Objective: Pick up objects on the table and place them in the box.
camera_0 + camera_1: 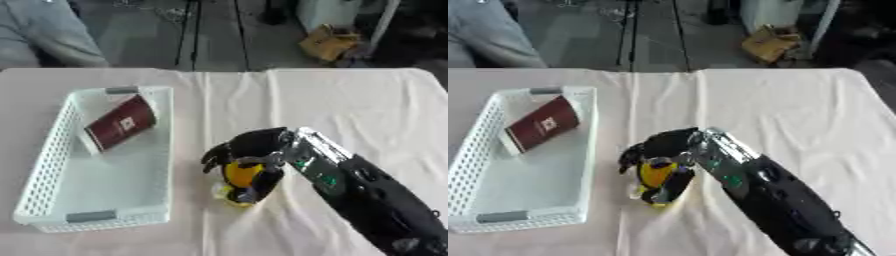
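One hand is at work: the right hand [249, 157] comes in from the lower right and has its dark fingers curled down around a yellow object [241, 176], grasping it just beside the white basket [52, 150]. I cannot tell whether the yellow object is off the cloth or resting on it; its lower end sits at or very near the surface. The left hand shows in neither view.

To do this step well, I would judge that the hand should lift straight up until the object clears the basket's near wall, carry it left over the bare floor of the basket, and let go low. The dark red paper cup [122, 123] already lies tilted at the far end of the basket, so the open middle and near end are the better spot.

A cream tablecloth [350, 110] covers the table, with a few long creases. Beyond it are a grey floor and a crumpled yellow-brown bag [328, 42].
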